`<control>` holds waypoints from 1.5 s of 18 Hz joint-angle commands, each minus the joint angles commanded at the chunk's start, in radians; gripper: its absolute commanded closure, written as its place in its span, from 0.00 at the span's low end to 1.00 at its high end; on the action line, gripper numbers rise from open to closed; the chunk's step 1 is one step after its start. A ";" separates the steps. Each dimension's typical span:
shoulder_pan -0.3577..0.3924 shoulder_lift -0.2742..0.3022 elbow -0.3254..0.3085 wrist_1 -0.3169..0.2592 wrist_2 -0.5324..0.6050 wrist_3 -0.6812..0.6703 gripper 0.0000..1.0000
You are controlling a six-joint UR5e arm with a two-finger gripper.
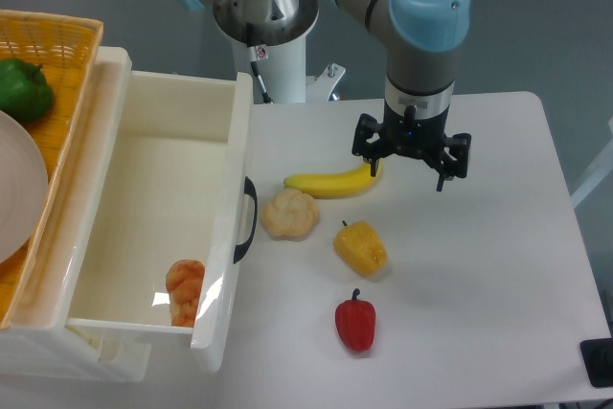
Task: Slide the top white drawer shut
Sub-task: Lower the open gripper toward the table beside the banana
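1. Drawer (163, 170): glossy white plastic, smooth.
2. Handle (247, 221): black, smooth.
3. Basket (57, 45): yellow woven wicker, rough.
4. Table (479, 265): white, matt, smooth.
5. Pepper (355, 323): red, glossy.

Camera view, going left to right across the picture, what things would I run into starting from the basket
Yellow wicker basket → orange item inside the drawer → black handle on the top white drawer → pale cauliflower-like piece → red pepper → gripper.
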 joint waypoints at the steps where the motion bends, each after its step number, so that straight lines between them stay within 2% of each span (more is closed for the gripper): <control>1: 0.000 -0.002 -0.002 0.003 0.002 0.000 0.00; 9: -0.008 -0.015 -0.012 -0.003 0.026 -0.011 0.00; 15: -0.011 -0.008 -0.046 -0.002 0.026 -0.018 0.00; 27: -0.023 -0.043 -0.054 -0.002 0.021 -0.230 0.00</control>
